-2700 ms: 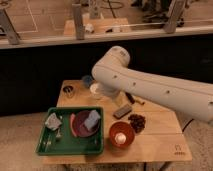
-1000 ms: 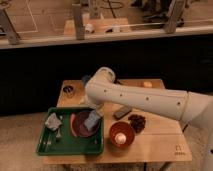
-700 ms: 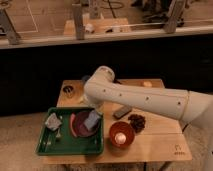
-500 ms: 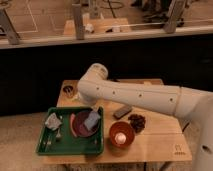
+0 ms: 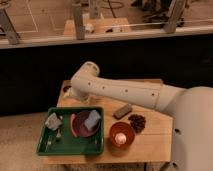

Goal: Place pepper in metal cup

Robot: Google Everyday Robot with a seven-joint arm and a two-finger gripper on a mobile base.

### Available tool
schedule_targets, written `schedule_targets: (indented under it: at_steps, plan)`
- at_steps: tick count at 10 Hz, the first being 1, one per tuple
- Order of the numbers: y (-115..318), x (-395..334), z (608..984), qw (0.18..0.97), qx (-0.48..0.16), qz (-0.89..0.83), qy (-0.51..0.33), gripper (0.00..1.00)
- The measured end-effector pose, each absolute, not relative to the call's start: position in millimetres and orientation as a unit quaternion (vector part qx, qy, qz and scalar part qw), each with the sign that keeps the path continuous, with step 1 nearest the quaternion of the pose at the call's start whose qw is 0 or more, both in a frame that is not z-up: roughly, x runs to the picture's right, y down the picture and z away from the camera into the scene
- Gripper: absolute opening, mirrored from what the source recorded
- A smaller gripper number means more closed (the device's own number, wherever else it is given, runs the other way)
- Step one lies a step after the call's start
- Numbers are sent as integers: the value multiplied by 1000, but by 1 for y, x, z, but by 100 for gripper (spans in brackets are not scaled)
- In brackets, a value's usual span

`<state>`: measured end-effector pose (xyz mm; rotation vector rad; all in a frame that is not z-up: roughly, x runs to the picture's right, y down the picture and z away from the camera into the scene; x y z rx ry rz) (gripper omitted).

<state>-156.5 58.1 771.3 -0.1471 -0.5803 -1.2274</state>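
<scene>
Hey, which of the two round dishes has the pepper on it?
The maroon plate in the green tray; the pepper lies along its left edge. The orange bowl holds a pale round thing. The gripper hangs near the metal cup.

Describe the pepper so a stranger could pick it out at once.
Start at the green tray at the front left of the table; a maroon plate sits in it. The pepper lies at the plate's left edge: slim, curved, red-orange, unlike the blue-grey block on the plate beside it. The gripper hovers open just behind the tray.
</scene>
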Motion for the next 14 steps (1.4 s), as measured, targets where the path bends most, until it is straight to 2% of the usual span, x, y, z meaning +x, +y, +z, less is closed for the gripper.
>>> schedule_targets:
  at_steps: [9,14]
  plan:
    - [59,-156,772,776,-69,-567,-268,80]
    - [64,-158,775,763,-9,-566,-310,80]
